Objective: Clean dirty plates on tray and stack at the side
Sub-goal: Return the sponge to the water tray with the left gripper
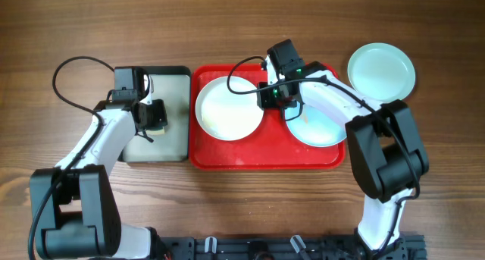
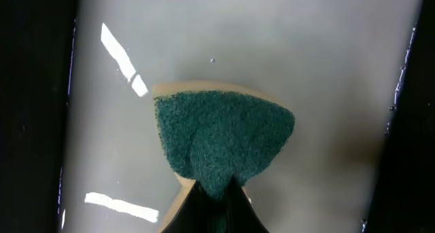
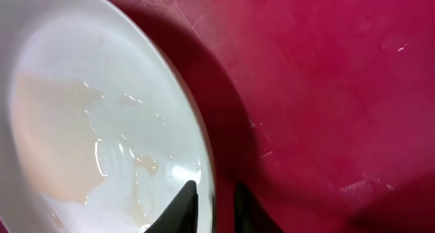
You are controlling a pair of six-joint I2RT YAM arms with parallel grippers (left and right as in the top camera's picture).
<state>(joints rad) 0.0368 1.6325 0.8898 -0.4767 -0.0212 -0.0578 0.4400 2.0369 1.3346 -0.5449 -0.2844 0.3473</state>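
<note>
On the red tray [image 1: 227, 160] a pale blue plate [image 1: 322, 130] lies at the right end, the white plate [image 1: 227, 108] to its left. The right gripper [image 3: 214, 192] stands narrow, a finger either side of the white plate's rim, though I cannot tell if it pinches; the left gripper [image 2: 214, 185] is clamped on a teal sponge [image 2: 224, 134] above the grey tray [image 1: 170, 142]. Farthest back, a third plate [image 1: 381, 69] sits on the table [image 1: 242, 25] beside the red tray's corner.

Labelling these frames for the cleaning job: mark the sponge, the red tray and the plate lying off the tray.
sponge [image 2: 224, 134], left wrist view, middle of its teal face.
red tray [image 1: 265, 158], overhead view, bare floor by its near rim.
plate off the tray [image 1: 381, 70], overhead view, centre of its pale well.
</note>
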